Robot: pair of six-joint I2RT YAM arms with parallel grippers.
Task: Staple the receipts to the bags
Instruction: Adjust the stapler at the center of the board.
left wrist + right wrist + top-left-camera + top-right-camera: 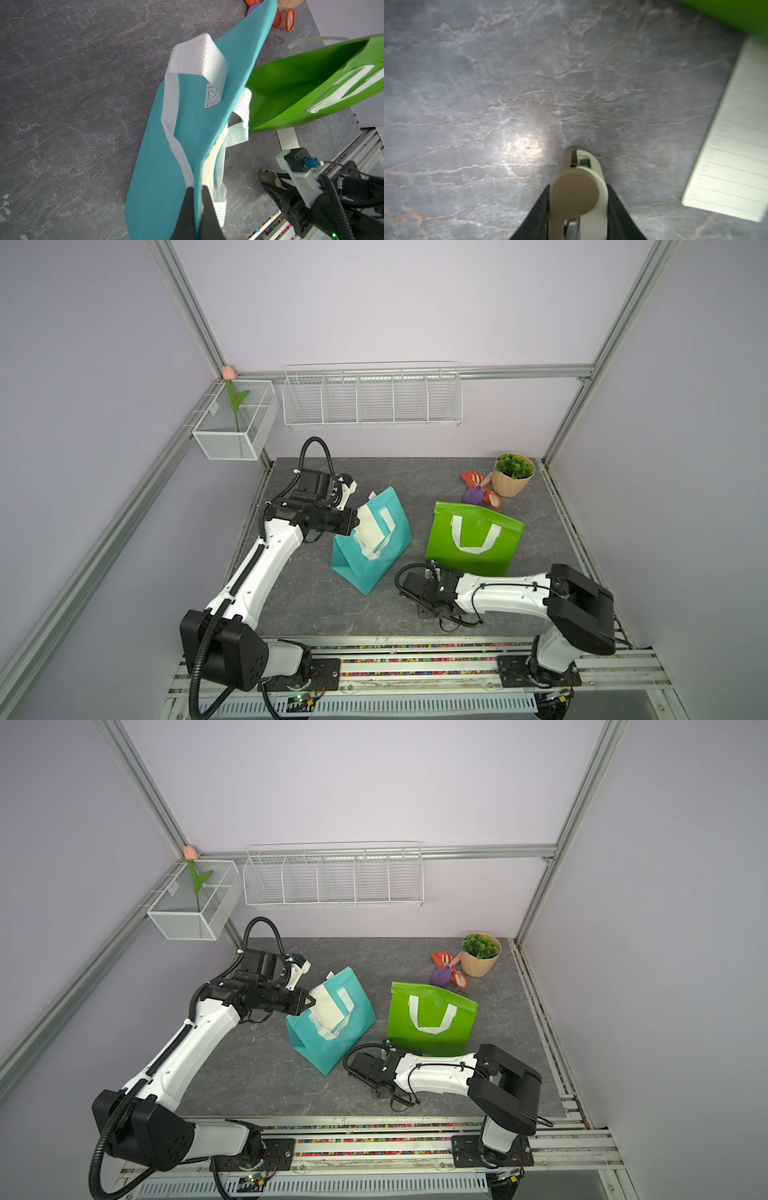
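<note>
Left hand (197, 190) clenched on the teal bag (162, 166); right hand (578, 188) grasping a cream stapler (576, 182).
Teal bag stands beside the green bag (442, 547), one receipt (209, 166) apparently in the same pinch; second receipt (733, 145) lies flat on the surface (488, 83) just beside the green bag.

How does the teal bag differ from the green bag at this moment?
The teal bag carries a receipt on its face; the green bag has none, and the other receipt lies on the table beside it. The left gripper pinches the teal bag's top edge together with that receipt; no gripper holds the green bag. Both are wedge-shaped with white strap handles.
</note>
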